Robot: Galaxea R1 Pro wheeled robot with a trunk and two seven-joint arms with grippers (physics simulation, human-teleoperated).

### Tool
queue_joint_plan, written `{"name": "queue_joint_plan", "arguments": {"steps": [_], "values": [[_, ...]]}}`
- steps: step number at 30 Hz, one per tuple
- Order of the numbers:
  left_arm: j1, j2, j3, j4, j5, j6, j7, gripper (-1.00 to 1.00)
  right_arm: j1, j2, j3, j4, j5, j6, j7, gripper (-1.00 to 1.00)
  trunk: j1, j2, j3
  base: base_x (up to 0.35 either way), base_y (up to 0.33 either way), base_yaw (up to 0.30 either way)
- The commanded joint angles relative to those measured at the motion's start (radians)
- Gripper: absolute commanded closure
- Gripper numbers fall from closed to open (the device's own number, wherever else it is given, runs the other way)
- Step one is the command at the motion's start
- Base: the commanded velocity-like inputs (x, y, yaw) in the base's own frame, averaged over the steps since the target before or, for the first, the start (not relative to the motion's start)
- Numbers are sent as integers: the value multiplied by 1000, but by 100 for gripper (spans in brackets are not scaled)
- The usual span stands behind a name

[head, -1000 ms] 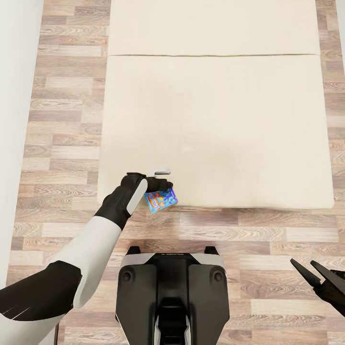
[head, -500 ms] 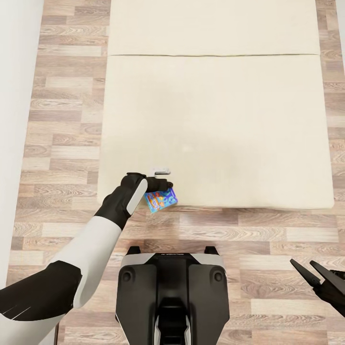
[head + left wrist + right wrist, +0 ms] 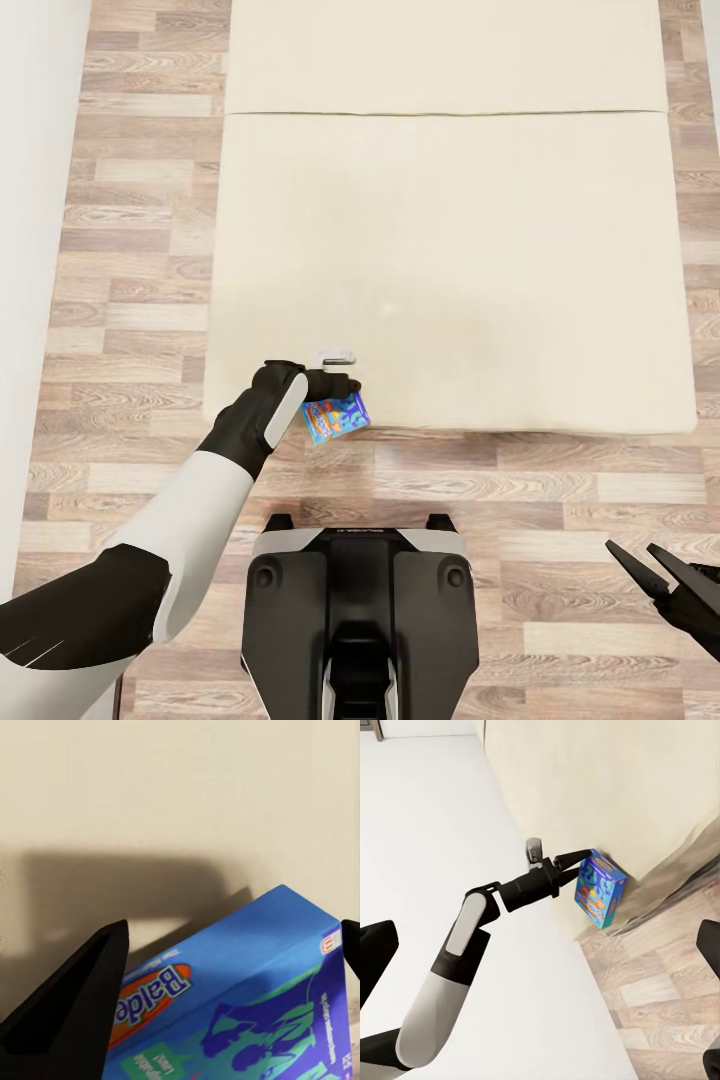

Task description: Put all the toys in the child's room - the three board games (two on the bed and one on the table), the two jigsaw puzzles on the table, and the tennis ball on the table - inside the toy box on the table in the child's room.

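a: where's the game?
b: the blue box is at the near edge of the bed, by its left corner, just over the line where bed meets floor. it sits tilted, its colourful face toward the robot.
a: and who has it?
b: the left gripper. from the right wrist camera the box hangs at the tip of that gripper, with the dark fingers closed on its top edge. the left wrist camera looks along its own fingers, one on each side of the box, with the cream bed side behind and a shadow on it.
a: lifted or resting?
b: can't tell whether it touches the bed.
a: the other arm?
b: the right gripper is low at the right, over the wood floor, well apart from the box. its two fingers are spread, holding nothing.
a: and the robot itself?
b: its base stands on the floor just short of the bed.
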Motion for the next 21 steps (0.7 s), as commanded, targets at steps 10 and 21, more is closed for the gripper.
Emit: {"name": "queue_joint_plan", "arguments": {"steps": [10, 21], "values": [[0, 0, -1, 0, 5, 6, 6, -100, 0, 0, 0, 0, -3, 7, 2, -100, 1, -1, -1, 0, 0, 0], [0, 0, -1, 0, 5, 6, 6, -100, 0, 0, 0, 0, -3, 7, 2, -100, 1, -1, -1, -49, 0, 0]]}}
